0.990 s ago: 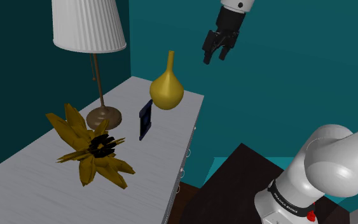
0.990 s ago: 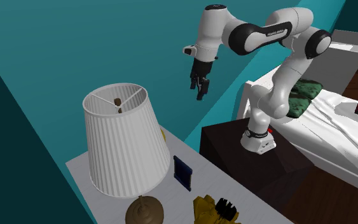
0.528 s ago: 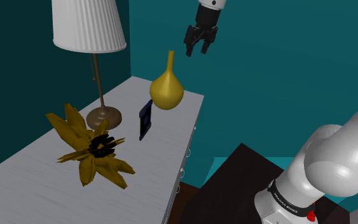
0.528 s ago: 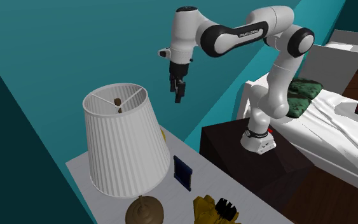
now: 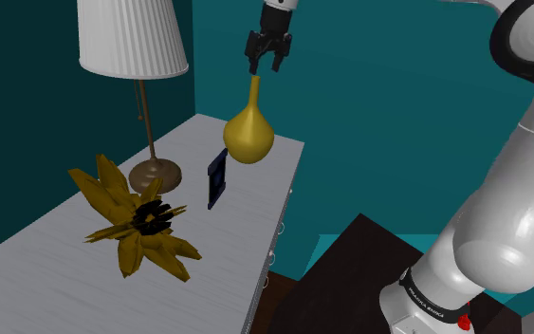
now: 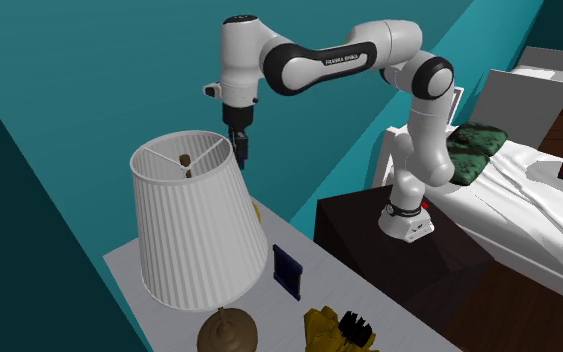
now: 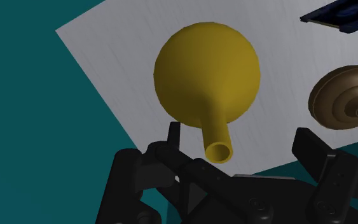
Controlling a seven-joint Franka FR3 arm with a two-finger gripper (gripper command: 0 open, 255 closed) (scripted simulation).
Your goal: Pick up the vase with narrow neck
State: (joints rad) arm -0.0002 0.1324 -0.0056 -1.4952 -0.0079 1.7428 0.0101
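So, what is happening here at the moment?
The white arm is going for the yellow vase with the narrow neck. The vase stands upright on the white tabletop, near a lamp and a small dark blue object. The black gripper hangs just above the neck with its fingers open. In the wrist view the vase's mouth lies between the fingers, but nothing is clasped yet.

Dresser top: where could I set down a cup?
Bare top past the flower, at the shoulder view's lower left, and a strip along the drawer edge. Crowded at the other end: lamp base, dark frame, vase.
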